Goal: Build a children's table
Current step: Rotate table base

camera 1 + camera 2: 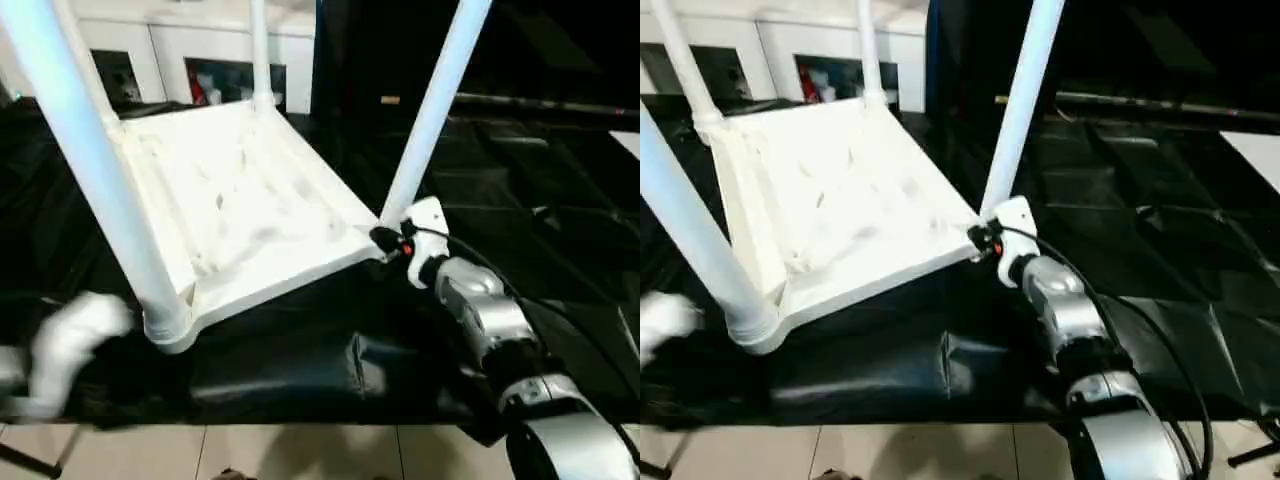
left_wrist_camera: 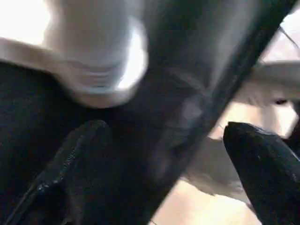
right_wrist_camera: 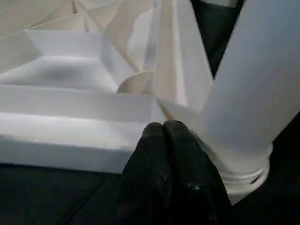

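The children's table (image 1: 240,200) lies upside down on a counter (image 1: 560,230) covered with a shiny, wrinkled black sheet. Its tabletop (image 1: 830,200) is flat white plastic in the shape of a rectangle, and the underside that faces up has thin raised ribs (they look like little walls). Long, round, smooth white legs stand up from the round sockets at its corners. One leg (image 1: 85,170) rises at the near left corner, one leg (image 1: 435,110) at the near right corner, and one leg (image 1: 260,50) at a far corner. In the right eye view a fourth leg (image 1: 680,60) stands at the far left corner.

The right hand (image 3: 169,133) has its two black fingers pressed tight together, with nothing between them. Their rounded tips sit against the white rim of the tabletop, just beside the socket of the near right leg, where screw rings show at the bottom of the tube. The silver right forearm (image 1: 480,310) reaches in from the lower right, with a black cable running along it.

The left hand (image 2: 164,159) is spread wide and holds nothing. Its two fat black fingers (image 2: 262,159) stand well apart, near the round base of the near left leg. In the head views it is a white blur at the left edge.

Behind the counter stands a white cabinet (image 1: 200,60) with glass doors. The floor (image 1: 300,450) in front has pale tiles.
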Tool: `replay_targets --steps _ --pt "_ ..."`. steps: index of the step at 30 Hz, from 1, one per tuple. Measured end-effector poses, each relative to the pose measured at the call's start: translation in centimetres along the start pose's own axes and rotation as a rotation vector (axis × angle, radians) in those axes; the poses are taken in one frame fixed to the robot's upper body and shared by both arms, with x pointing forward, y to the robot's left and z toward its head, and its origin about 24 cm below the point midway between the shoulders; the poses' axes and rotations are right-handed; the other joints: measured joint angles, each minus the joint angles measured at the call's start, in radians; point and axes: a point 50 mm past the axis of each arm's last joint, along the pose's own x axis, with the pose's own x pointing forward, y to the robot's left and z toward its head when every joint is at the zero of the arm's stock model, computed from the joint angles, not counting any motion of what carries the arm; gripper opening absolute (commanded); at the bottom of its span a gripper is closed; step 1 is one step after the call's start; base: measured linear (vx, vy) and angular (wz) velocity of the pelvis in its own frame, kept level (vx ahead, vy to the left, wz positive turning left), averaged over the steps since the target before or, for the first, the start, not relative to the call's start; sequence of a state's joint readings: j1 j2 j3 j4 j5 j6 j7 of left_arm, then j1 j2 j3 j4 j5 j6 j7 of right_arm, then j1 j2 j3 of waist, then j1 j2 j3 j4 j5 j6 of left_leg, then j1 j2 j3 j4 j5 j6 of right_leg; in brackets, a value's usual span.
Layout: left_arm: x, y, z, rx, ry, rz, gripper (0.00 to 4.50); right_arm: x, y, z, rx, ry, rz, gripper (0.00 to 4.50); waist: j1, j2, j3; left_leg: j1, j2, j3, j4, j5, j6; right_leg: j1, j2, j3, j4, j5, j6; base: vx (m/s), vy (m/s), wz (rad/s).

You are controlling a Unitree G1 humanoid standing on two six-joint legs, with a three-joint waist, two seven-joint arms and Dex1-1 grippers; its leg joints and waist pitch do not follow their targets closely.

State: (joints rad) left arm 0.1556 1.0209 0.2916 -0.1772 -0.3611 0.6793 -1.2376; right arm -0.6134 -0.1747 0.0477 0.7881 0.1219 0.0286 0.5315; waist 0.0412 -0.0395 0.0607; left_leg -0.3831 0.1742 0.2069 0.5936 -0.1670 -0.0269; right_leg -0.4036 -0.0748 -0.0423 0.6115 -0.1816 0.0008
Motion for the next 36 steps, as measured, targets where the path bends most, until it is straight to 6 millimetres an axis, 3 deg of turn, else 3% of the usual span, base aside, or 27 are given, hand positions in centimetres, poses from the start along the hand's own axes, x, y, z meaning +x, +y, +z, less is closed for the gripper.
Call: replay_targets --steps 7,11,16,21,28,36 --pt "-1.5 2.2 2.7 0.016 -0.284 0.070 4.47 -1.3 0.8 -1.3 -0.020 0.038 0.087 0.00 0.016 -0.004 -0.003 0.001 0.000 0.000 0.000 0.000 0.000 0.001 0.000 0.000 0.000 0.003 -0.005 0.000 0.000 0.00" --pt "0.2 1.9 3.3 -0.025 -0.456 -0.024 4.47 -2.3 0.6 -3.0 -0.033 0.119 0.075 0.00 0.020 -0.005 -0.003 0.001 0.000 0.001 0.000 0.000 0.000 0.001 0.000 0.000 0.001 0.003 -0.006 0.000 0.000 0.00" --pt "2.3 1.2 6.0 0.010 -0.579 -0.138 4.47 -2.5 0.4 -2.7 -0.034 0.108 0.085 0.00 0.021 -0.005 -0.003 0.003 0.000 0.000 0.001 0.000 0.000 0.002 0.000 0.000 0.002 0.004 -0.007 0.000 0.000 0.00" --pt "4.4 0.1 7.6 0.014 -0.653 -0.263 4.47 -2.5 1.0 -2.8 -0.051 0.118 0.165 0.00 0.022 -0.005 -0.004 0.002 0.000 0.001 0.001 0.000 0.000 0.002 0.000 0.000 0.001 0.004 -0.007 0.000 0.000 0.00" --pt "6.7 -2.0 9.9 0.042 -0.690 -0.424 4.47 -1.3 0.2 -2.7 -0.064 0.145 0.095 0.00 0.019 -0.005 -0.003 0.001 0.000 0.001 0.001 0.000 0.000 0.001 0.000 0.000 0.001 0.004 -0.007 0.000 0.000 0.00" --pt "11.1 -6.3 13.9 0.118 -0.718 -0.660 4.47 0.5 1.5 -2.1 -0.063 0.147 0.150 0.00 0.016 -0.009 -0.003 0.000 0.000 0.001 0.003 0.000 0.000 0.001 0.000 0.000 0.001 0.004 -0.007 0.000 0.000 0.00"
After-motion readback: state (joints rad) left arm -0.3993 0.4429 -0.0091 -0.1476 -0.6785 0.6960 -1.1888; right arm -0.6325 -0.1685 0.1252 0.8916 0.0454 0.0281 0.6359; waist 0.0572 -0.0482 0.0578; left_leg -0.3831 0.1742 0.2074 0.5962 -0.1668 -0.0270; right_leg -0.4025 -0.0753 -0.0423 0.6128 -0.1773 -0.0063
